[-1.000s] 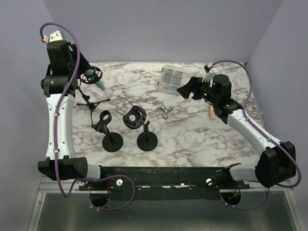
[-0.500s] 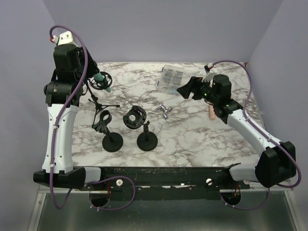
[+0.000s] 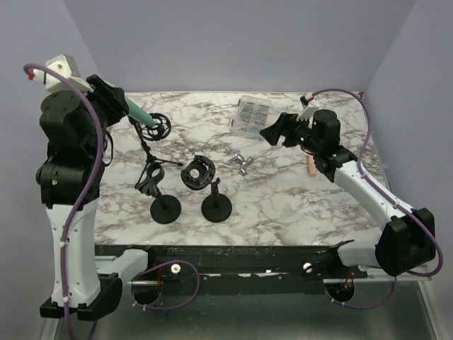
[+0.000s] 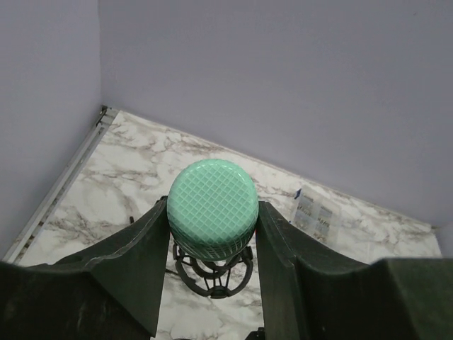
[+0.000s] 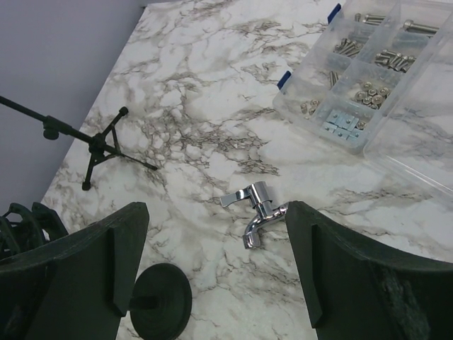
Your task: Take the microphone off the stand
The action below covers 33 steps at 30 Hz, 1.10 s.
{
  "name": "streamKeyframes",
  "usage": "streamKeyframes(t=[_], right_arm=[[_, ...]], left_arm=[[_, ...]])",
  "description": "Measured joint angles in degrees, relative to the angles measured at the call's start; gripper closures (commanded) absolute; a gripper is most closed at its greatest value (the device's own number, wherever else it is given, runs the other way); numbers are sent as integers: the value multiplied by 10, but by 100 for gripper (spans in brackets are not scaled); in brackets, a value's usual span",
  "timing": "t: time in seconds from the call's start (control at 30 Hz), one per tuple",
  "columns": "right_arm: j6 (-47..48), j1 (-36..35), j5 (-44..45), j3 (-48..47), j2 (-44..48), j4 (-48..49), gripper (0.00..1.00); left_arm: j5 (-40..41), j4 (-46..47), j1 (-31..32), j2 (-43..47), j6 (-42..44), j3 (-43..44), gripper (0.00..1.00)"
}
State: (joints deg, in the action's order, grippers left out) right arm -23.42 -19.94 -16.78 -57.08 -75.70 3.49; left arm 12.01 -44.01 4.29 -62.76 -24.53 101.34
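My left gripper is raised at the back left and shut on the green mesh-headed microphone. In the left wrist view the microphone head sits between both fingers of the left gripper. The black shock-mount ring of the tripod stand is right at the microphone's far end. It also shows just behind the head in the left wrist view. I cannot tell whether the microphone is still inside it. The tripod feet rest on the table. My right gripper is open and empty above the table's middle, and shows open in its own view.
A clear box of screws stands at the back. A chrome tap lies below my right gripper. Two round-base black stands and a black ring mount sit in front. A small pink item lies at the right.
My left arm has risen and swung up with the microphone in its grip. The shock-mount ring and stand have shifted to the right. The right arm has not moved.
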Motion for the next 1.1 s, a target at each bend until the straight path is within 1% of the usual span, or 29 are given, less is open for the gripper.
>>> streamKeyframes(t=[0.13, 0.37, 0.5, 0.6, 0.63, 0.67, 0.8, 0.9, 0.93, 1.03, 1.1], right_arm=[[7, 0, 5, 0, 0, 0, 12], [14, 0, 12, 0, -9, -1, 12], [14, 0, 11, 0, -22, -3, 12], [12, 0, 1, 0, -30, -12, 10], [10, 0, -6, 0, -30, -18, 3], [8, 0, -13, 0, -30, -24, 0], [-6, 0, -54, 0, -26, -44, 0], [-24, 0, -103, 0, -14, -50, 0], [-31, 0, -124, 0, -7, -46, 0], [-63, -9, -195, 14, 15, 3, 0], [-85, -27, -238, 32, 32, 46, 0]], left_arm=[[1, 23, 1, 53, -7, -4, 100], [-3, 72, 1, 177, -15, -56, 100], [-40, 102, 1, 228, -18, -104, 100], [-116, 138, 1, 248, -26, -163, 100], [-145, 151, 1, 249, -31, -182, 100], [-171, 169, 1, 248, -35, -201, 100], [-308, 251, 1, 230, -67, -283, 100], [-404, 327, 2, 202, -98, -332, 100], [-443, 366, 2, 193, -113, -354, 100], [-511, 441, 5, 172, -139, -405, 100], [-554, 482, 12, 162, -151, -439, 100]])
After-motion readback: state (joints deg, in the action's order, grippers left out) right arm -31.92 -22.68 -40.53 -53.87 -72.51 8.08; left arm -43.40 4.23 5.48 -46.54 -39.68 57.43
